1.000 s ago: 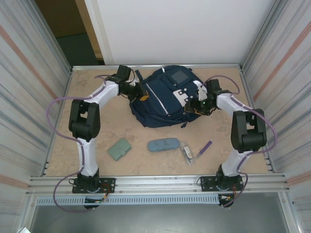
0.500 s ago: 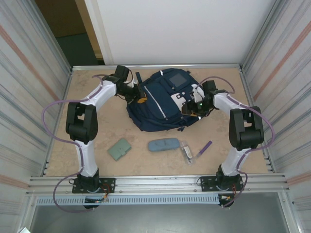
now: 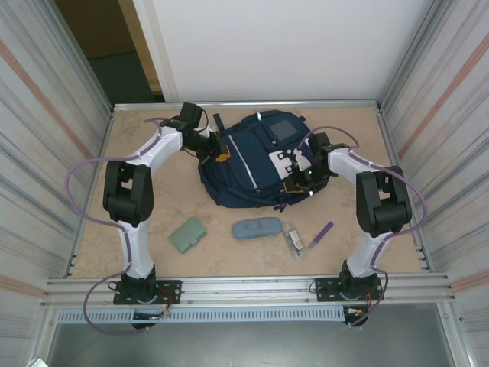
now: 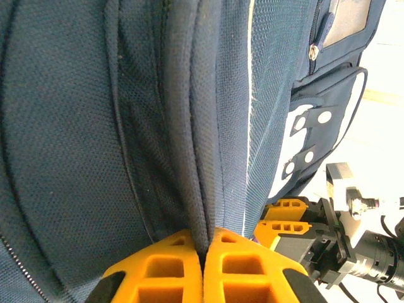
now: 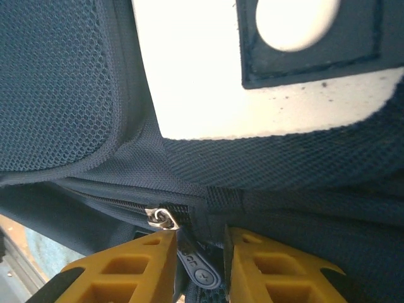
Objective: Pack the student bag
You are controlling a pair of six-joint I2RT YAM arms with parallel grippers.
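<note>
Student bag (image 3: 248,164), a large navy-blue fabric backpack with white patches and stripes, lies on the beige stone-patterned worktop (image 3: 137,222) between the two claws, each pressed against one flank. Nearest the left claw (image 4: 203,252), a raised fold of the navy mesh fabric runs straight down into its yellow fingers, which meet tight and pinch that fold. Just beyond the fold, farther from this claw, a thin white stripe (image 4: 250,95) climbs the panel. At the right claw (image 5: 201,238), the yellow fingers stand a little apart with a dark zip pull tab (image 5: 197,268) hanging in the gap; a sliver of shadow shows beside the tab, so the claw is open around it. Touching the tab's top, just above the fingers, sits a small silver zip slider (image 5: 163,218), and beyond it a broad white patch (image 5: 208,76). Well behind both claws, toward the arm bases, lie a green rectangular wallet (image 3: 188,234), a blue-grey oval case (image 3: 257,228), a small clear packet (image 3: 293,238) and a purple pen (image 3: 322,232).
</note>
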